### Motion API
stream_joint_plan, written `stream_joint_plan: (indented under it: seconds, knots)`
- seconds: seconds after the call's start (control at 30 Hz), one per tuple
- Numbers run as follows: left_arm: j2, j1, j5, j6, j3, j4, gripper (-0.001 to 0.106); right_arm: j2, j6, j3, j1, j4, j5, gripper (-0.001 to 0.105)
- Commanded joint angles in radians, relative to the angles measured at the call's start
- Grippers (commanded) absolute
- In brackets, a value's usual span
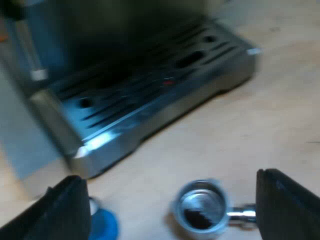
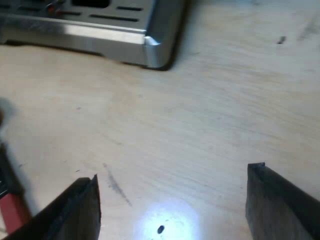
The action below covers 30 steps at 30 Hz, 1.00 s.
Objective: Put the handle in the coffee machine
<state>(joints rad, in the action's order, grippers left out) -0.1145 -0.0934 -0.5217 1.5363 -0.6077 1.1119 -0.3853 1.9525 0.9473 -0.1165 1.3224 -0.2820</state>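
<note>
Pale wooden tabletop [image 1: 240,135] carries the round metal holder [image 1: 201,212] between my left gripper's [image 1: 170,176] spread fingers, near the steel espresso machine's [image 1: 150,100] front. Right gripper [image 2: 175,172] gapes too, beside perhaps the handle's red end [image 2: 12,212].

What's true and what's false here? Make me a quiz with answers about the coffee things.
1. The holder lies on the table. True.
2. The tamper is black. False: it is blue.
3. The left jaws stand open. True.
4. The right jaws hold the holder. False: they are open, holding nothing.
5. Something dark lies inside the holder. True.
</note>
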Motion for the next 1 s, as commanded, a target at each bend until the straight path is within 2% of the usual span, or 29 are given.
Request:
stream_joint_plan:
  seconds: [0.03,0.13,0.27,0.43,0.6,0.63,0.67,0.73,0.9,0.97,1.0]
  knots:
    - [-0.019,-0.014,-0.073,-0.001,-0.007,0.013,0.070,-0.070,0.012,0.043,-0.059,0.007,-0.014,0.063]
    - [-0.038,-0.059,-0.109,-0.019,-0.007,0.071,0.070,-0.144,0.012,0.068,-0.128,0.007,-0.010,0.063]
    - [-0.072,-0.131,-0.112,-0.062,-0.007,0.136,0.070,-0.237,0.012,0.086,-0.244,0.005,-0.005,0.063]
    - [-0.125,-0.226,-0.112,-0.125,-0.007,0.201,0.070,-0.339,-0.015,0.086,-0.450,-0.020,0.120,0.063]
    - [-0.165,-0.285,-0.112,-0.158,-0.007,0.210,0.070,-0.404,-0.106,0.086,-0.609,-0.075,0.238,0.063]
    - [-0.173,-0.294,-0.112,-0.169,-0.007,0.210,0.070,-0.436,-0.168,0.086,-0.673,-0.095,0.294,0.063]
    - [-0.178,-0.297,-0.112,-0.177,-0.007,0.210,0.070,-0.442,-0.182,0.086,-0.693,-0.100,0.307,0.063]
    - [-0.230,-0.322,-0.093,-0.233,-0.007,0.210,0.070,-0.479,-0.251,0.086,-0.762,-0.115,0.361,0.063]
    - [-0.287,-0.322,-0.094,-0.287,-0.007,0.205,0.070,-0.565,-0.341,0.083,-0.869,-0.146,0.400,0.062]
    - [-0.300,-0.322,-0.094,-0.297,-0.007,0.205,0.070,-0.598,-0.362,0.084,-0.898,-0.160,0.400,0.055]
    - [-0.302,-0.322,-0.094,-0.301,-0.007,0.205,0.070,-0.622,-0.372,0.084,-0.913,-0.167,0.402,0.047]
